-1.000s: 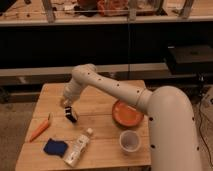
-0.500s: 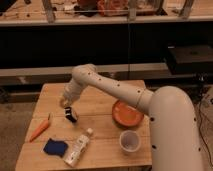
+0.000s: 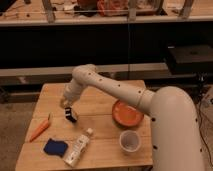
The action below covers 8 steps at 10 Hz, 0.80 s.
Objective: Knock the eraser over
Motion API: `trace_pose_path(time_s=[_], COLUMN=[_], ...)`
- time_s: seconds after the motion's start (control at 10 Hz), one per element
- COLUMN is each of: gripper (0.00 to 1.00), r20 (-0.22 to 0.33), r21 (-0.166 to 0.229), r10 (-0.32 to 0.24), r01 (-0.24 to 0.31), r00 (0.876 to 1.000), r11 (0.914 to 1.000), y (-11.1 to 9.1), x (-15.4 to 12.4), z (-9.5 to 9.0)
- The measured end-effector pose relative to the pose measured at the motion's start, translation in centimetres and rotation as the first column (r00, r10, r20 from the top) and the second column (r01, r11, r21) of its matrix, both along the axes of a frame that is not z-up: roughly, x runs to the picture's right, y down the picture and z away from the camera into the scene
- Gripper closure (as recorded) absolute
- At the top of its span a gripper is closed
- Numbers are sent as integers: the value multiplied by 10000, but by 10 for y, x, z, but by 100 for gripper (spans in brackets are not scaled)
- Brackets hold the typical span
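Observation:
My gripper [image 3: 69,111] hangs at the end of the white arm over the left middle of the wooden table [image 3: 100,100]. A small dark block with a pale face, which looks like the eraser [image 3: 73,117], sits tilted right at the gripper's tip. I cannot tell whether the gripper touches it or holds it.
An orange carrot [image 3: 40,128] lies near the table's left edge. A blue cloth [image 3: 55,147] and a plastic bottle on its side [image 3: 79,147] lie at the front left. An orange bowl [image 3: 127,114] and a white cup [image 3: 129,141] stand to the right.

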<state>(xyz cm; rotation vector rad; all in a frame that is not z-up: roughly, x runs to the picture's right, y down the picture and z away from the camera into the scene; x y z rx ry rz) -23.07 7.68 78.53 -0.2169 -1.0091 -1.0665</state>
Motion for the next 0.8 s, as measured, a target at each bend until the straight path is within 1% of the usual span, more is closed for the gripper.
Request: trace_pose_path(time_s=[0.8], gripper=[98], r20=[-35], r21=[-68], r10=[78], r01=[-78], r00=[10000], r11=[9999], y=[1], x=[2], z=[-2])
